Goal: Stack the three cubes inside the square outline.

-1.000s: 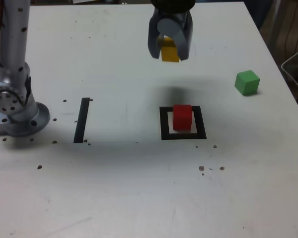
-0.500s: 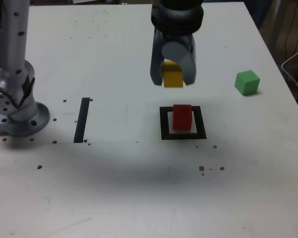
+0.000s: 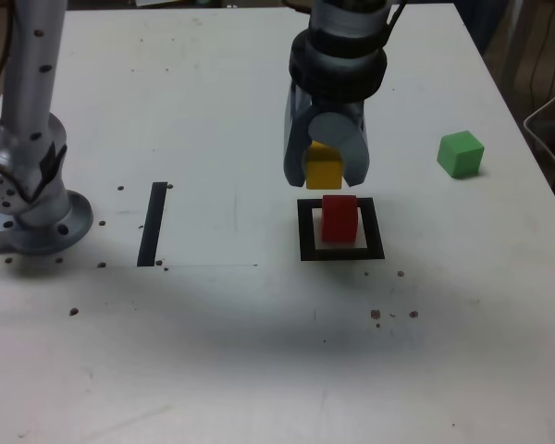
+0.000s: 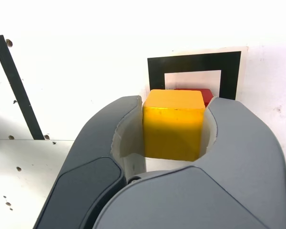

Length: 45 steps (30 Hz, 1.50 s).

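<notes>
Plainly matte yellow cube (image 4: 173, 125), red cube (image 3: 339, 218), green cube (image 3: 461, 154)

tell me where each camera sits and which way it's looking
Exterior view: off the arm, high at the table's near edge, looking down at the red cube in the square outline; the arm's base and the gripper show.
Wrist view: on the wrist behind the gripper, looking along the jaws, which clamp the yellow cube.
Shared: the yellow cube, the red cube, the outline and the black bar; the green cube is exterior only.
</notes>
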{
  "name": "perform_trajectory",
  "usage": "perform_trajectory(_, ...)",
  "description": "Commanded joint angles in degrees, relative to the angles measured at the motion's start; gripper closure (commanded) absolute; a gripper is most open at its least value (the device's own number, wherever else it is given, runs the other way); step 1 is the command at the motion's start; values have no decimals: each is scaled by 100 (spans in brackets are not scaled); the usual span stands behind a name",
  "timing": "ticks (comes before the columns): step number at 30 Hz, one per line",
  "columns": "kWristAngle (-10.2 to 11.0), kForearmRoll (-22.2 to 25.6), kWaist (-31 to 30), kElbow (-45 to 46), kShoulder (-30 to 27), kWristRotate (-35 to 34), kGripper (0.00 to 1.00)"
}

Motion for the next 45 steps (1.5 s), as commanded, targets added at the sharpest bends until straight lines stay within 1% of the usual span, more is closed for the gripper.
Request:
perform_trajectory(1, 3, -57, -125, 19, 22, -142, 74)
perform_trajectory(9, -17, -115, -309, -51, 106, -280, 73)
perform_trajectory(26, 9, -264, -310, -121, 335, -280, 73)
perform_trajectory(34, 21, -275, -277, -88, 341, -277, 72)
perform_trajectory(38, 21, -310, -260, -25, 358, -273, 69)
perform_trajectory(41, 13, -339, -242, 32, 364, -257, 61)
perform_trajectory(43, -2, -355, -228, 48, 359, -217, 51)
perform_trajectory(45, -26, -372, -211, 50, 351, -159, 38)
